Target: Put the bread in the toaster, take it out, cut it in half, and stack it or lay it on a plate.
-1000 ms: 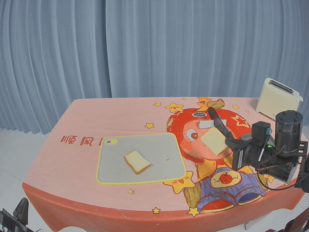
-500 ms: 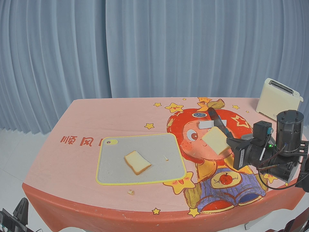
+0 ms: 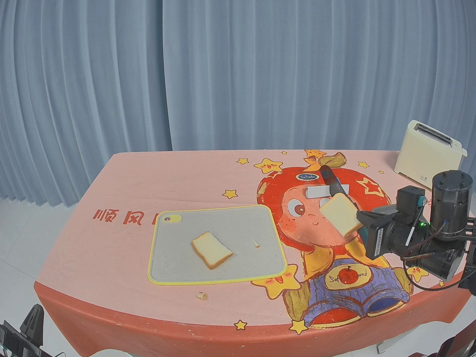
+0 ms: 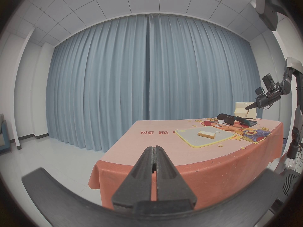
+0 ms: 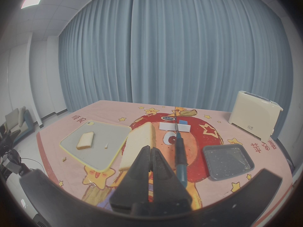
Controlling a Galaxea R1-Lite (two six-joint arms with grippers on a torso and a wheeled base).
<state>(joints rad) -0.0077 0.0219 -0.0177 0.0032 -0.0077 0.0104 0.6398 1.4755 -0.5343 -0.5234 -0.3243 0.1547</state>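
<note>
My right gripper (image 3: 359, 219) is shut on a pale bread slice (image 3: 341, 214), holding it tilted in the air above the table's right part. In the right wrist view the slice (image 5: 138, 144) stands on edge beside the shut fingers (image 5: 142, 161). A smaller bread piece (image 3: 211, 249) lies on the grey cutting board (image 3: 173, 259) with a yellow rim. The cream toaster (image 3: 429, 152) stands at the far right corner. A dark grey tray (image 5: 227, 156) lies near the toaster (image 5: 255, 114). My left gripper (image 4: 154, 152) is shut on nothing, off the table's left side.
A black-handled knife (image 3: 333, 182) lies behind the held slice, its blade on a white holder (image 3: 317, 191). Crumbs lie on the board (image 3: 256, 243) and near the table's front edge (image 3: 201, 295). A blue curtain hangs behind the table.
My right gripper has carried the bread slice to the right and a little farther back. The bread piece on the board and the left gripper have not moved.
</note>
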